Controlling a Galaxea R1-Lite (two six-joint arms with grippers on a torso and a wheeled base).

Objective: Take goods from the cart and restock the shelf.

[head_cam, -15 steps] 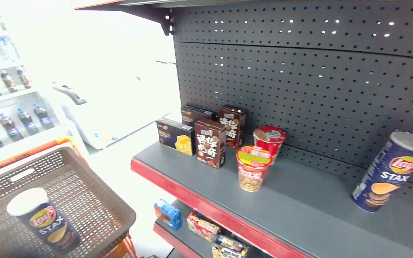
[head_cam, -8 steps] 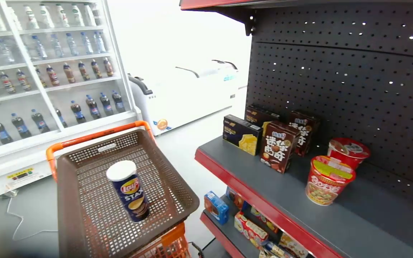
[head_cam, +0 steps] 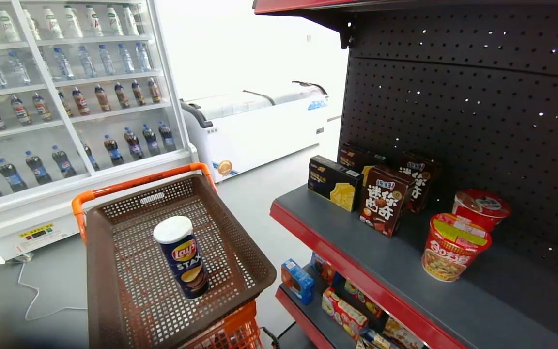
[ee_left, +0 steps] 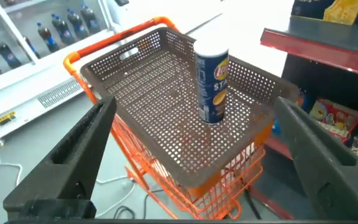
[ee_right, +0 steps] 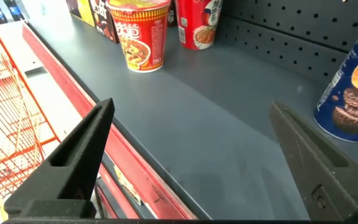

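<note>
Pickup seems the step in hand: the dark-blue cylindrical chip can with a white lid (ee_left: 211, 81) stands upright in the brown perforated plastic basket (ee_left: 142, 106), ahead of and centred between the left gripper's (ee_left: 194, 109) spread, empty jaws. Next that arm should advance until the can sits between them, then close, while the right gripper (ee_right: 191, 107), also released, hangs over the grey shelf board (ee_right: 216, 143).

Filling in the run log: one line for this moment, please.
left hand open, facing dark blue cylindrical chip can | upright in brown perforated plastic basket | right hand open over grey metal shelf
</note>
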